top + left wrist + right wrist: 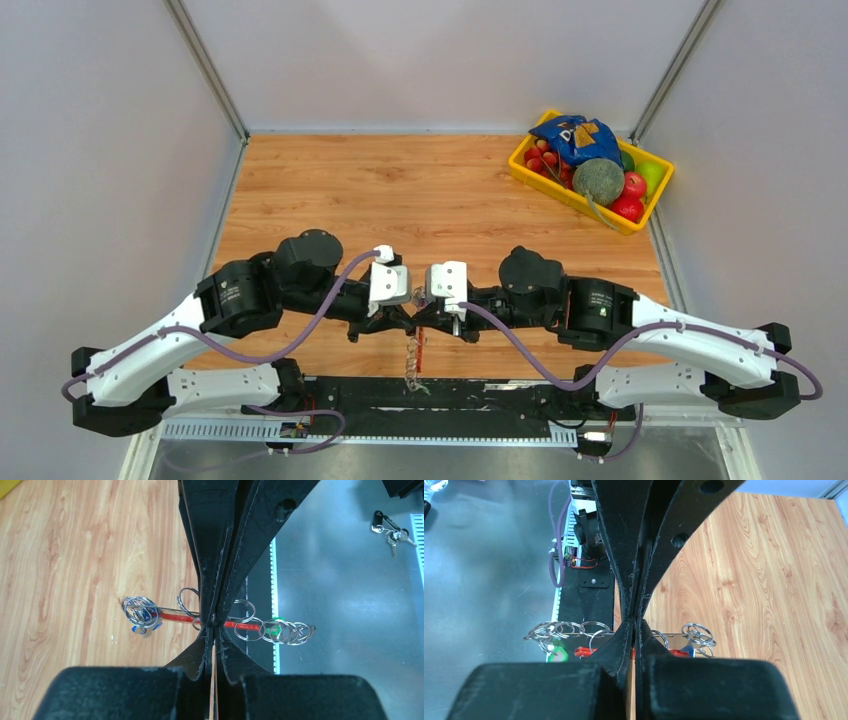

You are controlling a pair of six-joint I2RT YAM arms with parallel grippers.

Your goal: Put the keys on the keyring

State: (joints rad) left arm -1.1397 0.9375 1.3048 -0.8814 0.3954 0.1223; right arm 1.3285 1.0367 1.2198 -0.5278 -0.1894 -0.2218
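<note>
Pinching the keyring mid-strap with the left gripper, jaws closed down on it; meeting tip to tip with the right gripper, likewise clamped on the same stretch. Running crosswise to both grippers, long axis from over the table toward the near edge, green tip outermost. Sitting among the rings at the table end: blue key, threaded or not unclear. Lying well apart on grey metal: black key, right arm nearer; probably needing fetching next. Hiding both keys from overhead; showing the black key clearly from the left wrist only.
</note>
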